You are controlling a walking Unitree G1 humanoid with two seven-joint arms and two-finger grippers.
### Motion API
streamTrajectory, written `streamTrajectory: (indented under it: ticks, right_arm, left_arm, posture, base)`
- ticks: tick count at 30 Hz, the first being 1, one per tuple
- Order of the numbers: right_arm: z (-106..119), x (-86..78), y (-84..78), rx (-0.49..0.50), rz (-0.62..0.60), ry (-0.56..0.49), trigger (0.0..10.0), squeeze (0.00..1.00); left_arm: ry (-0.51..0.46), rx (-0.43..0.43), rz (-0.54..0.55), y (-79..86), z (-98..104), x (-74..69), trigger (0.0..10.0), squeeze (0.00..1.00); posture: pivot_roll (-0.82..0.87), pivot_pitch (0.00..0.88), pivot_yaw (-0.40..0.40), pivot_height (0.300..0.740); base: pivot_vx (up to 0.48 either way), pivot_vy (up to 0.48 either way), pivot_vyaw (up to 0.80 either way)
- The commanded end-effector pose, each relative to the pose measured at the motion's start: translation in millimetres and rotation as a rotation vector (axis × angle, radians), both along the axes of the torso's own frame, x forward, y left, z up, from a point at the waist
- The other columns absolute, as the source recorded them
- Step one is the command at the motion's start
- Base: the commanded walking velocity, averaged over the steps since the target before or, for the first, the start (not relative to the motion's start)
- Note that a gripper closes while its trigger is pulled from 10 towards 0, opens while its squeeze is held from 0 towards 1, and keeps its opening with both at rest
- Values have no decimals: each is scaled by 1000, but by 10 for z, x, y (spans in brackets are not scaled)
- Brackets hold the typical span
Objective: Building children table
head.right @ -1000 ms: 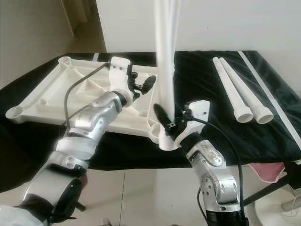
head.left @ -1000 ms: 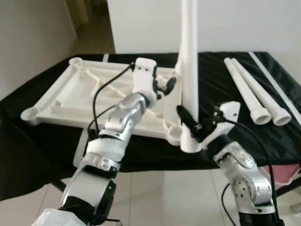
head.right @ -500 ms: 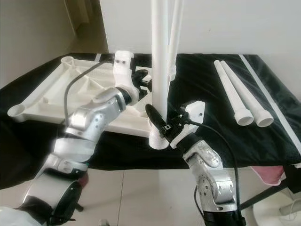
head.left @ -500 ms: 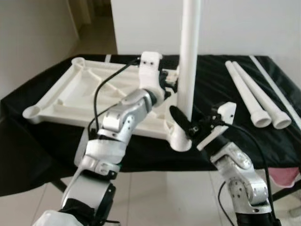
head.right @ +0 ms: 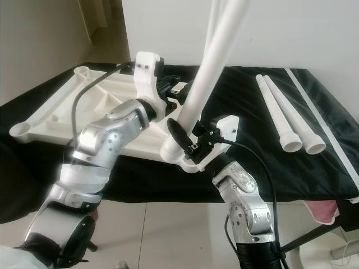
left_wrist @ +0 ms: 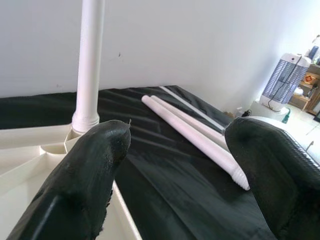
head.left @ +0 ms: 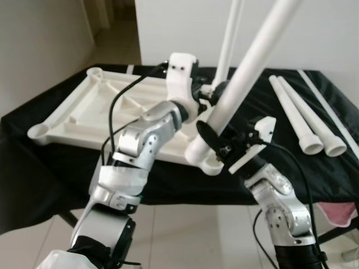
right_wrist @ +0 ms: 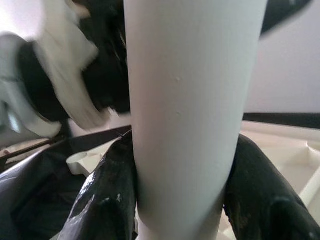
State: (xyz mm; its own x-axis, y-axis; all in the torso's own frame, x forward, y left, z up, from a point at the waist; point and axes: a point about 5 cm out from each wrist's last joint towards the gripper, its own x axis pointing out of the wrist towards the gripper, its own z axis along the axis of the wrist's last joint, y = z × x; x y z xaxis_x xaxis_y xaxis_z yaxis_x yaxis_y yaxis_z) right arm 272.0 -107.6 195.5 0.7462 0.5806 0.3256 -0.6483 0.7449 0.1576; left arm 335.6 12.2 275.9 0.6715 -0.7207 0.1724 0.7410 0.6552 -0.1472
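Two right fingers (right_wrist: 107, 200) clamp the tilted table leg (head.left: 247, 73) between them.

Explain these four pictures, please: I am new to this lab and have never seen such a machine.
It is a humanoid robot with two silver arms. The two wide pictures come from cameras in its head, looking down; the two close ones from cameras on its wrists. On a black cloth lies an upturned white tabletop with one leg already standing in a corner, and two spare legs beside it. The right gripper is shut on another leg, held tilted. The left gripper, jaws open, is over the tabletop.
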Motion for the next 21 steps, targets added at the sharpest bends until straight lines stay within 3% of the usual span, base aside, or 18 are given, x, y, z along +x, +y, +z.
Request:
streamTrajectory:
  ticks: [1,5,7,9,10,13,21]
  right_arm:
    - [-47,43,96,-24,25,39,10000,0]
    - [-35,51,110,-23,29,32,10000,0]
    - [-31,46,87,-24,19,26,10000,0]
    - [-30,47,82,-24,17,24,10000,0]
    - [-21,48,29,-17,-15,19,10000,0]
    - [-6,56,-14,-14,-44,9,10000,0]
    - [67,104,-134,-9,-153,-24,10000,0]
  left_arm:
    - [-89,17,-379,-315,76,-283,10000,0]
    - [-95,22,-345,-292,85,-249,10000,0]
    - [-110,24,-238,-234,103,-132,10000,0]
    - [-113,24,-209,-217,108,-102,10000,0]
    - [-110,13,-92,-79,106,60,10000,0]
    - [-95,15,-34,23,79,157,10000,0]
    - [-127,48,77,281,-19,252,10000,0]
  posture:
    - [10,0,-33,740]
    - [9,0,-30,740]
    - [6,0,-27,740]
    - [6,0,-27,740]
    - [4,0,-23,740]
    - [-1,0,-19,740]
    - [-21,0,-3,740]
  base:
    - [0,0,0]
    - [0,0,0]
    - [0,0,0]
    - [0,0,0]
    - [0,0,0]
    - [0,0,0]
    - [0,0,0]
